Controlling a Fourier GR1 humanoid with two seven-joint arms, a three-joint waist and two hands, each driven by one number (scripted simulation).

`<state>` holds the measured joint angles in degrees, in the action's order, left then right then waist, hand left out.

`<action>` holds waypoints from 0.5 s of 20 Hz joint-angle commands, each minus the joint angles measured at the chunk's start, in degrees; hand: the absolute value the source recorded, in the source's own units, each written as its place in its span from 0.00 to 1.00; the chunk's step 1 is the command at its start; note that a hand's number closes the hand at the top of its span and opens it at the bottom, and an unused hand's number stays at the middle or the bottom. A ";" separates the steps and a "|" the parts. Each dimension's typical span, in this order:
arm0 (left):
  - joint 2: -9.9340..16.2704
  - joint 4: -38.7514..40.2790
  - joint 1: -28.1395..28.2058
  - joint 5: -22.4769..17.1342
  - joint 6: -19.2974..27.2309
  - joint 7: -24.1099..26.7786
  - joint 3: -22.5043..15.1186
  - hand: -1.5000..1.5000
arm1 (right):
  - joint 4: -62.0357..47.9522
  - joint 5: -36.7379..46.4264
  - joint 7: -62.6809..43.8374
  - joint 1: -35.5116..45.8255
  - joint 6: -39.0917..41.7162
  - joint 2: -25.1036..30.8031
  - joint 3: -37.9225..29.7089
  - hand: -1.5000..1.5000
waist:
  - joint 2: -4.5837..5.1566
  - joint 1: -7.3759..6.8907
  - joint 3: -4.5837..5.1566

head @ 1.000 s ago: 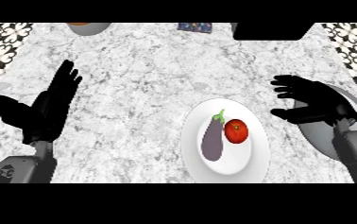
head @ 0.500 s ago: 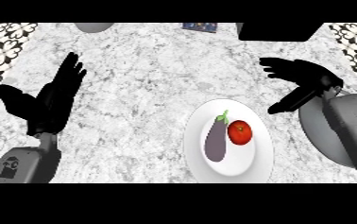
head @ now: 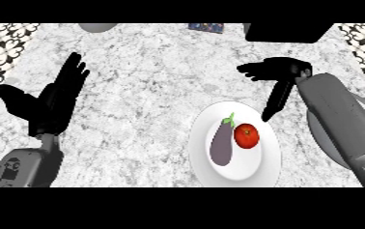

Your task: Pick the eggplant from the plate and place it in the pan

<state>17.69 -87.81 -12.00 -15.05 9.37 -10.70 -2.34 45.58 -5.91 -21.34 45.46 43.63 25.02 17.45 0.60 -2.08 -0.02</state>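
Observation:
A purple eggplant (head: 222, 144) with a green stem lies on the left half of a white plate (head: 265, 168), beside a red tomato (head: 246, 135). My right hand (head: 281, 76) hovers open just above and right of the plate, fingers stretched to the left and thumb pointing down toward the plate's rim. It holds nothing. My left hand (head: 55, 99) rests open at the left edge, fingers up. A grey pan (head: 288, 32) shows partly at the right, cut off by the view's edge.
A grey round object (head: 98, 27) sits at the top left edge. A small dark patterned item (head: 206, 27) lies at the top centre. Patterned wall strips show at both upper corners. Bare marble counter (head: 149, 93) spreads between my hands.
My right hand has moved leftward and up, now over the plate's upper right edge. The left hand has shifted slightly. The eggplant and tomato have not moved.

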 commanded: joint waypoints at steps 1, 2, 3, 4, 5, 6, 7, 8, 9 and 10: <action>0.37 -0.47 1.93 -0.74 -1.50 0.29 0.37 0.50 | -4.53 -0.42 -3.46 3.16 10.54 -3.06 3.55 0.00 | -0.15 -0.38 0.04; -2.16 0.00 1.34 1.48 1.13 0.84 -1.47 0.50 | -4.91 -0.07 -3.50 4.13 13.47 -2.00 3.84 0.00 | -0.22 0.41 0.03; -1.01 -1.33 -0.30 1.59 1.61 -1.73 -0.86 0.50 | -5.11 0.40 -3.40 3.46 13.15 -4.32 4.44 0.00 | -0.35 0.73 0.00; -0.57 0.62 1.13 -0.09 -0.78 0.94 0.82 0.50 | -6.49 -0.30 -3.60 4.98 15.86 -4.04 3.87 0.00 | -0.29 0.73 0.03; -0.10 -4.06 2.79 0.41 0.55 -2.35 0.63 0.50 | -2.73 -2.05 -6.66 4.20 15.49 -4.55 2.58 0.00 | -0.76 1.49 0.04; -0.74 -3.02 0.91 1.75 1.40 -2.98 0.09 0.50 | -4.53 0.37 -5.09 3.81 14.49 -5.40 3.15 0.00 | -0.56 1.45 0.01; -1.63 -2.17 2.83 1.73 0.56 0.05 0.16 0.50 | -4.82 0.29 -5.07 5.77 16.10 -5.11 2.61 0.00 | -0.53 1.36 0.03; -1.80 -0.51 -0.70 2.73 2.01 -2.06 0.70 0.50 | 0.20 0.44 -5.41 1.87 15.80 -3.84 2.62 0.00 | -0.67 2.13 0.03; -2.44 -4.21 3.18 2.20 1.67 -2.46 -0.50 0.50 | -1.27 1.17 -4.35 4.01 16.65 -4.64 2.94 0.00 | -0.63 1.56 0.02; -3.42 -2.98 4.51 3.81 1.70 1.72 -1.41 0.50 | -3.57 3.44 -1.52 5.18 18.35 -3.41 4.14 0.00 | -0.41 1.09 0.00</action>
<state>15.93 -90.02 -9.90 -13.05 10.52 -11.43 -2.60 42.82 -5.03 -24.49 49.10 56.32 21.16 20.59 0.13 -0.86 -0.01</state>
